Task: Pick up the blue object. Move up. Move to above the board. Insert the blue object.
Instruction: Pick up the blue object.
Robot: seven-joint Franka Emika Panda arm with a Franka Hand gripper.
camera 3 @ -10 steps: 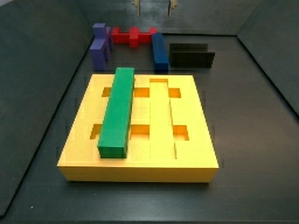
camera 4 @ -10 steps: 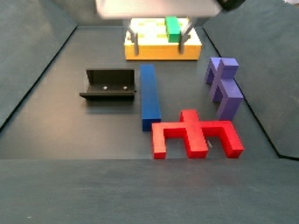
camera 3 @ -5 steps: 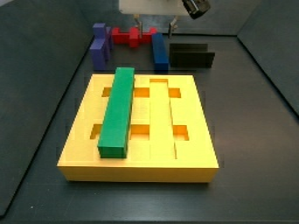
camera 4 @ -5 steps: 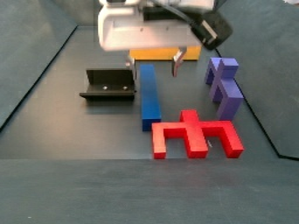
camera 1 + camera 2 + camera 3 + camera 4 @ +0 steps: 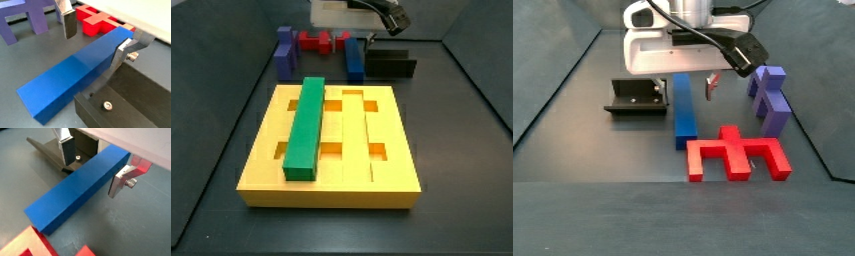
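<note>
Pincer (image 5: 97, 37) spread, its silver fingers (image 5: 65, 20) straddling the blue object (image 5: 77, 72) across its width, apparently not yet pressing it; this stance suits a squeeze on the long faces. The blue object lies flat on the tabletop (image 5: 593, 150) beside the fixture (image 5: 635, 97), near the red piece (image 5: 736, 153) and purple block (image 5: 770, 95). The board (image 5: 331, 190) sits well apart; a green bar (image 5: 306, 125) fills one groove, the neighbouring grooves open, judged free for insertion.

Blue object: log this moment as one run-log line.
phase: pick approach | gripper: open, straddling blue object | blue object: on floor | board: green bar in groove
</note>
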